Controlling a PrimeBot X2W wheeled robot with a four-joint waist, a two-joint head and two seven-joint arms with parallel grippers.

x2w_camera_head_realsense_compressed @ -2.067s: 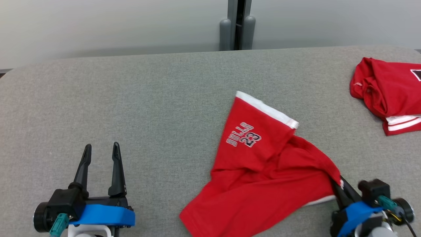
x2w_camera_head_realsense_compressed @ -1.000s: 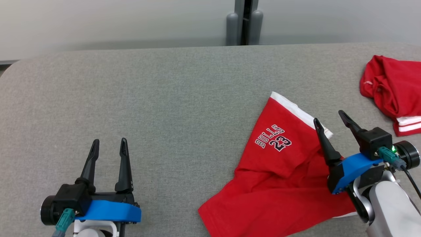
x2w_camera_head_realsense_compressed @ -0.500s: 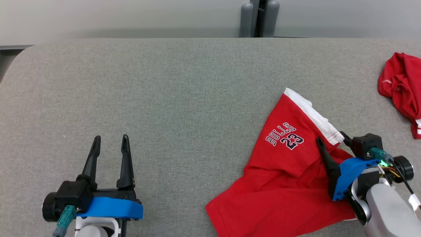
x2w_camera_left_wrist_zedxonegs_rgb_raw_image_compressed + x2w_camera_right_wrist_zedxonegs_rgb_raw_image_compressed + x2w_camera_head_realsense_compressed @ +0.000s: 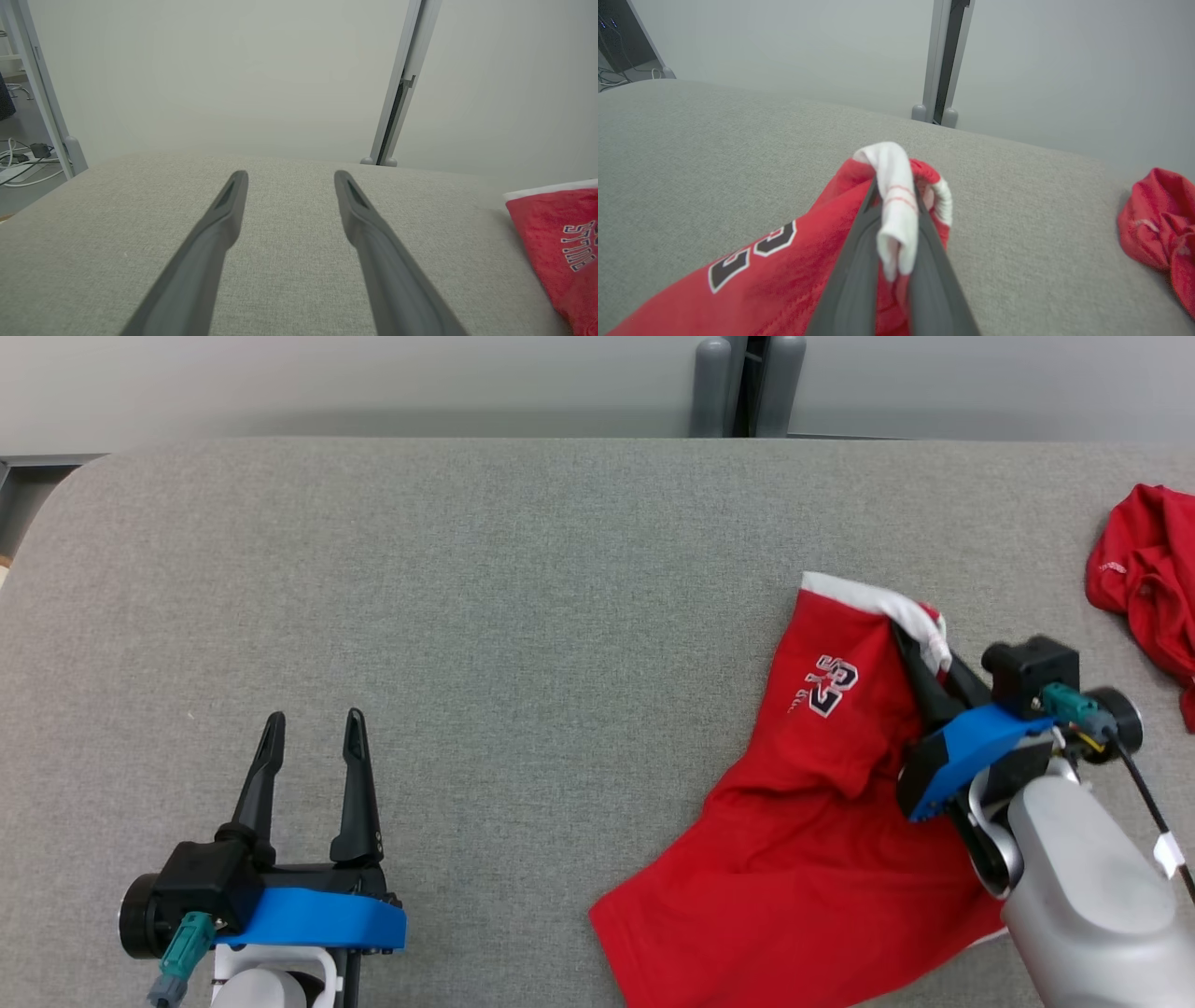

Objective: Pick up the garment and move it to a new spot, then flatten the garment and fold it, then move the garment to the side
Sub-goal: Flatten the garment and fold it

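Right gripper [image 4: 924, 651] clenched on the white hem [image 4: 894, 186] of the red garment [image 4: 812, 859], which lies crumpled at the tabletop's [image 4: 467, 616] near right. Left gripper [image 4: 313, 721] spread, empty, near left. Risk: thin edge pinch, so the cloth's trailing weight may pull the hem free on lifting.

Qty: 2 red garments [image 4: 794, 859] [image 4: 1148, 569], 2 hands [image 4: 313, 721] [image 4: 924, 644], 1 gray table [image 4: 467, 569].

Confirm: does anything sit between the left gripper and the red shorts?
Nothing visible. Bare grey table lies between the open left gripper and the red shorts. The right gripper is shut on their white hem; the other red garment lies off at the far right.
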